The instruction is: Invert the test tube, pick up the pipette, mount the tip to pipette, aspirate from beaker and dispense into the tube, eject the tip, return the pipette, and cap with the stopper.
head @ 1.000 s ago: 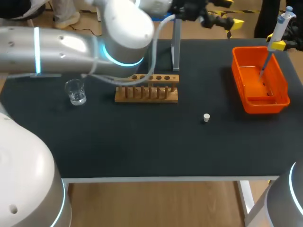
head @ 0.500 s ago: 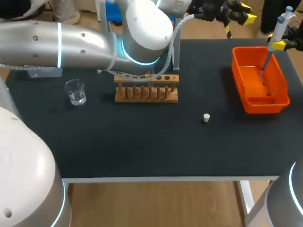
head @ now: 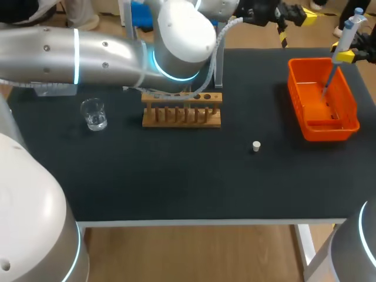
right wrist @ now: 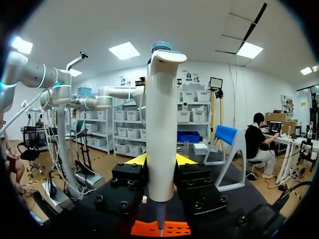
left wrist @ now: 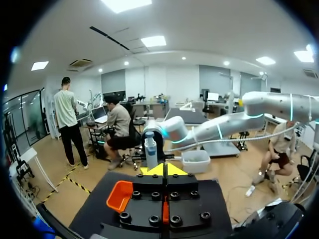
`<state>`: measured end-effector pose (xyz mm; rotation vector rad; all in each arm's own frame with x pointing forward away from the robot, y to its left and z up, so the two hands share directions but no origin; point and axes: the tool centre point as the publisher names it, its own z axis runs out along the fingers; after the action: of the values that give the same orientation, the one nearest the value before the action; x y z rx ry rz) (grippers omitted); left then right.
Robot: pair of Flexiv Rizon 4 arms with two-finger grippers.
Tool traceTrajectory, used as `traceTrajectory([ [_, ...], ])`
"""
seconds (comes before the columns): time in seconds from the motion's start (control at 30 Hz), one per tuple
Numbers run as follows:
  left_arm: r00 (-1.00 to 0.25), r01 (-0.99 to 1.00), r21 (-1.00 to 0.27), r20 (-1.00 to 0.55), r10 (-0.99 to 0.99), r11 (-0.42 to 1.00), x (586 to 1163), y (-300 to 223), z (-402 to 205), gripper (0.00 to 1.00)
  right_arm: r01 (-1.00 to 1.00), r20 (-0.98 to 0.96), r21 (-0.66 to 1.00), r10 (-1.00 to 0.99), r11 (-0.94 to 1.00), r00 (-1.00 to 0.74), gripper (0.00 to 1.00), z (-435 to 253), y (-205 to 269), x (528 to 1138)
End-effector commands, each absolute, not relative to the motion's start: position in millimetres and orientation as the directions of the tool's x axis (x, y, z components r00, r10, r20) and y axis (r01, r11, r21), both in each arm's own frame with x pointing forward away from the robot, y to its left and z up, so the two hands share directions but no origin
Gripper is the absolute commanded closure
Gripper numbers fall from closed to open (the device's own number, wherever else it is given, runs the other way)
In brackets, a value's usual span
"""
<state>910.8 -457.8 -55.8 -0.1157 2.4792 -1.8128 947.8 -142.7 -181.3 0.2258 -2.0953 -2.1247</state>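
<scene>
1. The right gripper (right wrist: 160, 160) is squeezing the pipette (right wrist: 162, 124) between its 2 yellow fingers, 1 on each side.
2. The pipette is standing almost straight up. Its fat blue-topped end is pointing up and its thin end is pointing down.
3. The thin end is hanging right over the orange bin (head: 352, 108), so the way to go is straight down. I think the next job is dropping the tip into the bin.
4. The right arm is holding the pipette. The left gripper (head: 294, 13) is hanging past the far edge of the table (head: 176, 176), with its 2 yellow fingers pressed together and nothing showing between them.
5. The bin is sitting at the right end of the dark, flat table. It has tall walls, so the thin end is needing care near the rim.
6. The wooden rack (head: 182, 110), the beaker (head: 94, 113) and the little white stopper (head: 256, 146) are sitting well apart from the bin, so there is lots of room.
7. I cannot tell where the test tube is.
</scene>
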Motion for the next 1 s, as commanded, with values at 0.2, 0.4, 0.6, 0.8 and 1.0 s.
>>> traceTrajectory([
  [0.2,-0.998,-0.001,-0.979,-0.013,-0.068,0.204,925,-510,-61,1.00,-0.001,-0.003,1.000,-0.216,-0.013,-0.976,1.00,-182,-144,950],
  [0.4,-0.999,-0.007,-0.989,0.001,-0.041,0.147,928,-527,-66,1.00,-0.001,-0.003,1.000,-0.216,-0.013,-0.976,1.00,-182,-144,950],
  [0.6,-0.998,-0.037,-0.992,0.031,-0.051,0.120,928,-539,-67,1.00,-0.001,-0.003,1.000,-0.216,-0.013,-0.976,1.00,-182,-144,950],
  [0.8,-0.998,-0.016,-0.991,0.007,-0.066,0.130,933,-542,-71,1.00,-0.001,-0.003,1.000,-0.216,-0.013,-0.976,1.00,-182,-144,950],
  [1.0,-0.997,0.031,-0.987,-0.041,-0.058,0.157,936,-543,-71,1.00,-0.001,-0.003,1.000,-0.216,-0.013,-0.976,1.00,-182,-144,950],
])
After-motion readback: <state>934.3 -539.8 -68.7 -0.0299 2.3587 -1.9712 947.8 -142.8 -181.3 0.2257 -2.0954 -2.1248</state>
